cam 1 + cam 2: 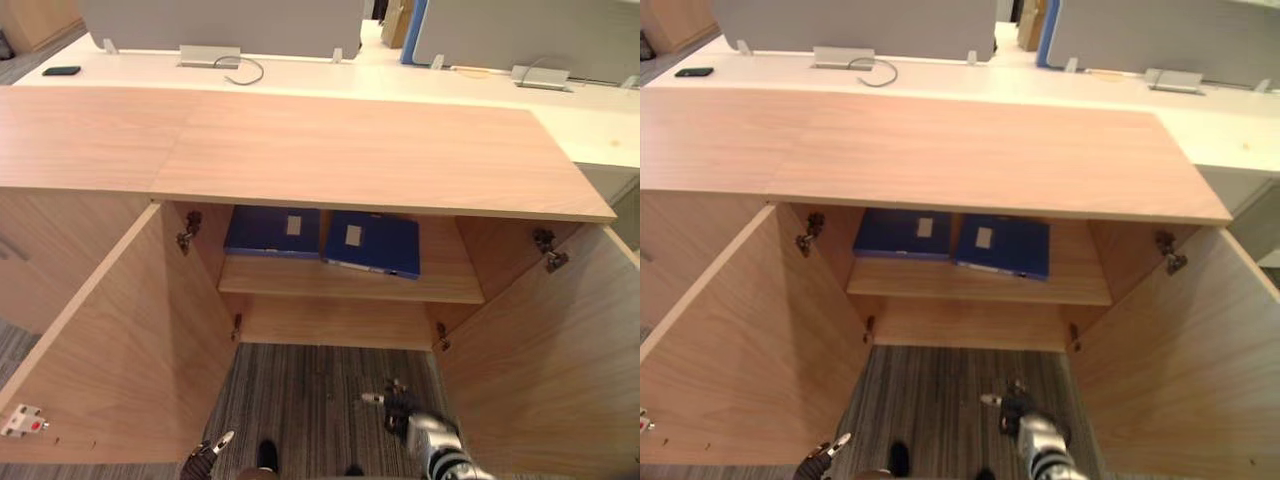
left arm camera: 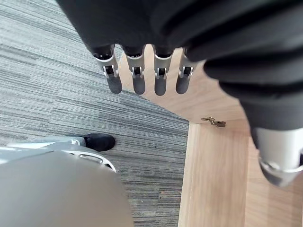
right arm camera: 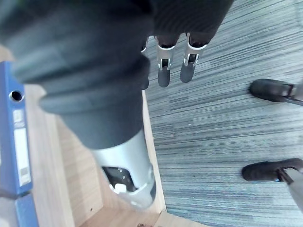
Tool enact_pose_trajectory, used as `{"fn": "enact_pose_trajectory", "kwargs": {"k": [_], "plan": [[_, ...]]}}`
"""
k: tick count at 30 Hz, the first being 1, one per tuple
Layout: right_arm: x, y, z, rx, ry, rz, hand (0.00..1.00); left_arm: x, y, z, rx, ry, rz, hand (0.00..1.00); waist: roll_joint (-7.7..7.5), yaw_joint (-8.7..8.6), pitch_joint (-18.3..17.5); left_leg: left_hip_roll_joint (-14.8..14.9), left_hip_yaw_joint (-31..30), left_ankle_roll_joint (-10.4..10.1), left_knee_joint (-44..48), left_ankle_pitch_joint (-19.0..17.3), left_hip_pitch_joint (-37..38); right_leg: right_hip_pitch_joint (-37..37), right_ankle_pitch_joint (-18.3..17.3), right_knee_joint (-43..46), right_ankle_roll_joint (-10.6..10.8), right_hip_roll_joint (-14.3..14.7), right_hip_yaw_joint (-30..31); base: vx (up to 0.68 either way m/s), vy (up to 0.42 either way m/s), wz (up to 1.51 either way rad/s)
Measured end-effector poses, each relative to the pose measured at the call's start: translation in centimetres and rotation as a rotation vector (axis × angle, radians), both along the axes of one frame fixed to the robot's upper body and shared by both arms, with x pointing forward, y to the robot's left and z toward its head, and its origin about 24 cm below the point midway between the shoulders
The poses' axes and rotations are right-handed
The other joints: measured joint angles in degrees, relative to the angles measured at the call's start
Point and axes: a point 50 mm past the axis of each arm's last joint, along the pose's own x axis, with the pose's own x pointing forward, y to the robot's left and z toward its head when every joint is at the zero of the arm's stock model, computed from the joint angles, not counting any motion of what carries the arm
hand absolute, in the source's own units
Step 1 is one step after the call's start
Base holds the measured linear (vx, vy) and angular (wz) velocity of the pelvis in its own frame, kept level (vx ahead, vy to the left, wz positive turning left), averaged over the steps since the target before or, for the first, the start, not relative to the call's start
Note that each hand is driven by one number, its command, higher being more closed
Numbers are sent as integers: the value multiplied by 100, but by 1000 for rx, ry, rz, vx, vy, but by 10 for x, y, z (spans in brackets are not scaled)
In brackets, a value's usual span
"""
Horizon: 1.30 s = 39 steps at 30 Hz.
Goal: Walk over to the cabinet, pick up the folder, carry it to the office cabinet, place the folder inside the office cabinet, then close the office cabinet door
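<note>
2 folders (image 1: 372, 243) on cabinet shelf (image 1: 450, 282) | left hand (image 2: 137, 80), right hand (image 3: 164, 71): fingers (image 2: 160, 84) straight, empty, well below folders

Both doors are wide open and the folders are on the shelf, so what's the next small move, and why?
Probably swing the right hand out to the free edge of the right door and start pushing it shut. Two blue folders already lie on the shelf, both doors stand wide open, and this hand and the left hand hang open and empty.
</note>
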Motion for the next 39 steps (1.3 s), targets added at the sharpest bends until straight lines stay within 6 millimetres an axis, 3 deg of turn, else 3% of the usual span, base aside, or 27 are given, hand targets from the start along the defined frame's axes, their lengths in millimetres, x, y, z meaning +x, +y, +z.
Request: {"fn": "enact_pose_trajectory", "kwargs": {"k": [3, 4, 5, 6, 7, 11, 14, 17, 20, 21, 23, 24, 25, 27, 28, 30, 31, 33, 34, 36, 37, 39], "plan": [[-27, 3, -9, 25, 57, -110, 0, -5, 1, -3, 13, 25, 54, 0, -10, -37, 9, -47, 140, 58, 309, -249, 165, -21, 52, 36, -34, -19, 511, -79, 41, -69], [-29, 2, -10, 22, 62, -124, 0, -4, 1, -2, 13, 21, 66, 0, -12, -45, 10, -59, -74, 106, 530, -389, 95, -46, 64, 62, -48, -18, 637, -77, -21, -99], [-32, -2, -10, 13, 55, -162, 0, -5, -2, -3, 7, 19, 93, 0, 18, -1, 2, -80, -794, 39, 913, -742, -19, -137, 85, 130, -57, 16, 935, -68, -28, -107], [-33, -5, -10, 5, 47, -185, 0, -6, -2, -4, 8, 23, 107, 0, 38, -3, -9, -138, -905, 42, 1091, -936, -19, -185, 108, 166, -43, 28, 1167, -102, 38, -141], [-34, -7, -9, 1, 28, -227, 0, -8, -2, -5, 6, 31, 118, 0, 79, -111, -41, -136, -776, 69, 1271, -1124, -3, -217, 116, 134, -36, 69, 1466, -86, 91, -117], [-27, -15, 2, -14, -62, -292, 0, -9, -1, -5, 4, 32, 125, 0, 84, -169, -73, 18, 231, 78, 1547, -1430, 17, -525, 316, 35, -63, 237, 2371, -82, 96, -136], [-21, -24, 12, -49, -135, -337, 0, -4, 0, -4, 12, 16, 115, 0, 44, -263, -144, 51, 911, 87, 1575, -1543, 107, -677, 653, -157, -126, 246, 2688, -15, 113, -122], [-12, -36, 31, -86, -244, -389, 0, -2, -2, -4, 6, 11, 114, 0, 88, -357, -171, 114, 1389, 105, 1726, -1715, 241, -735, 816, -143, 0, 357, 3112, 52, 76, -88], [-2, -51, 48, -129, -341, -449, 0, 9, -20, -5, -36, -19, 102, 0, 84, -423, -146, 148, 1629, 125, 1733, -1784, 395, -806, 832, 4, 7, 470, 3282, 44, 21, -67], [4, -54, 56, -142, -387, -468, 0, 13, -23, -4, -42, -35, 94, 0, 80, -439, -62, 184, 1849, 126, 1734, -1809, 516, -877, 847, 137, 7, 555, 3258, -34, -35, -94], [13, -60, 69, -162, -450, -493, 0, 15, -25, -3, -43, -47, 87, 0, 156, -382, 15, 325, 2236, 161, 1739, -1866, 609, -993, 584, 273, -301, 327, 2336, -59, -6, -100], [15, -67, 74, -183, -473, -536, 0, 15, -31, -4, -58, -48, 94, 0, 295, -333, 142, 429, 2490, 142, 1698, -1856, 812, -1135, 158, 991, -390, -108, 949, -4, 80, -79], [13, -71, 75, -202, -468, -567, 0, 14, -33, -5, -64, -45, 90, 0, 361, -341, 146, 518, 2599, 102, 1717, -1874, 931, -1160, -48, 1643, -440, -590, -4, 5, 78, -69], [11, -75, 76, -224, -461, -601, 0, 12, -35, -5, -67, -36, 82, 0, 368, -347, 127, 632, 2743, -1, 1738, -1882, 1058, -1126, -130, 2424, -556, -1227, -619, 3, -25, -34], [11, -77, 78, -230, -468, -611, 0, 12, -35, -5, -67, -36, 80, 0, 367, -346, 127, 677, 2760, -50, 1749, -1882, 1096, -1109, -130, 2578, -556, -1406, -694, 16, -130, -32], [13, -89, 91, -261, -520, -668, 0, 10, -30, -5, -57, -33, 78, 0, 208, -344, -14, 733, 2752, -298, 1952, -1986, 1084, -993, 72, 2582, -494, -1930, -769, 108, -235, -32], [14, -103, 97, -298, -539, -720, 0, 7, -32, -7, -63, -14, 79, 0, 253, -328, -122, 767, 2590, -311, 2016, -1960, 987, -931, -53, 2327, -147, -1739, -772, 189, -291, -38], [17, -126, 110, -366, -574, -781, 0, 3, -40, -10, -87, 11, 64, 0, 431, -352, -214, 788, 2052, -85, 1820, -1744, 918, -784, 25, 1813, -24, -1404, -771, 130, -286, -40], [16, -131, 111, -380, -574, -794, 0, 3, -40, -10, -85, 14, 55, 0, 438, -361, -219, 760, 1918, -40, 1699, -1696, 937, -708, 66, 1645, 39, -1327, -770, 35, -180, -26], [12, -149, 114, -426, -572, -832, 0, 2, -41, -10, -87, 17, 44, 0, 458, -359, -235, 681, 1614, -201, 1056, -1490, 1155, -526, 257, 1060, 248, -1000, -724, 18, -47, -22], [15, -149, 115, -424, -575, -829, 0, 3, -39, -10, -84, 15, 44, 0, 447, -364, -225, 676, 1620, -300, 989, -1431, 1199, -494, 352, 914, 235, -940, -684, 17, 0, -27], [20, -146, 113, -408, -572, -816, 0, 4, -35, -9, -75, 15, 44, 0, 375, -402, -192, 650, 1579, -309, 1002, -1425, 1219, -395, 514, 645, 248, -886, -636, -12, 30, -17]]}}
